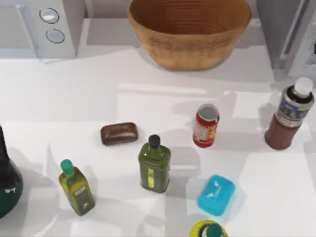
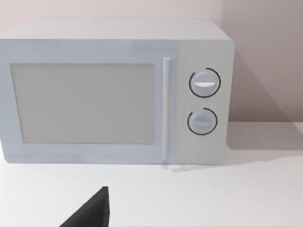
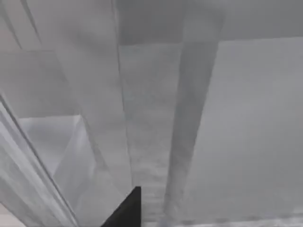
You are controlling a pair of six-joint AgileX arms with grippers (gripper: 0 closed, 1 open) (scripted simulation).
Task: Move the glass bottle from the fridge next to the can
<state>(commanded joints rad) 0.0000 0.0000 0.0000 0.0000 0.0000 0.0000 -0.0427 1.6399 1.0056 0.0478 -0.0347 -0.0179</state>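
You have several bottles standing on the white table point(image 1: 74, 98). The tall reddish-brown glass bottle point(image 1: 290, 115) with white cap stands at the table's three o'clock edge, out of the grey fridge point(image 1: 289, 34), which sits at about one o'clock. The small red can point(image 1: 205, 126) with silver top stands well apart from that bottle, toward the centre. The olive-green black-capped bottle point(image 1: 154, 164) and the green-capped yellowish bottle point(image 1: 76, 187) stand toward six and seven o'clock.

You also have one woven basket point(image 1: 190, 32) at twelve o'clock, one brown oblong block point(image 1: 119, 133), one blue pad point(image 1: 216, 194) and one white microwave point(image 1: 39, 27) at eleven o'clock.

The left wrist view gives you the microwave's front with both round knobs point(image 2: 204, 83); the right wrist view gives you grey fridge panels point(image 3: 156, 118). You cannot tell how either pincer stands.
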